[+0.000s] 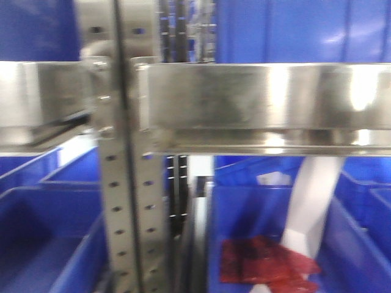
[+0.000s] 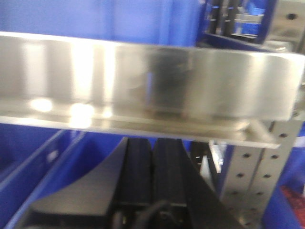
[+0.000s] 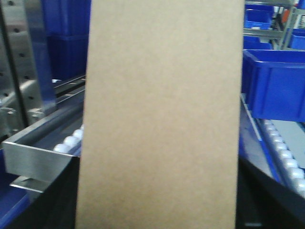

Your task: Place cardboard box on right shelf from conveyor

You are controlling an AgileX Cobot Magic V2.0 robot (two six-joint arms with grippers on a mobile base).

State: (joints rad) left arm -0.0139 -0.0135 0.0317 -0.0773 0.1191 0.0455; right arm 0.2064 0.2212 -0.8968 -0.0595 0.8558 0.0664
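Note:
The cardboard box (image 3: 162, 109), plain tan and tall, fills the middle of the right wrist view. My right gripper (image 3: 157, 191) is shut on it, with a dark finger (image 3: 47, 200) showing at each lower side. Behind the box lies a steel shelf lip (image 3: 33, 160) with white roller tracks (image 3: 71, 138). The right shelf (image 1: 263, 101) shows its shiny front lip in the front view. My left gripper (image 2: 153, 143) is shut with nothing in it, just below a steel shelf lip (image 2: 143, 81). The conveyor is out of view.
A perforated steel upright (image 1: 122, 183) divides the left shelf (image 1: 36, 97) from the right one. Blue bins (image 1: 73, 244) sit below, one with a red bag (image 1: 269, 259) and white paper. Another blue bin (image 3: 274, 81) stands on the rollers to the box's right.

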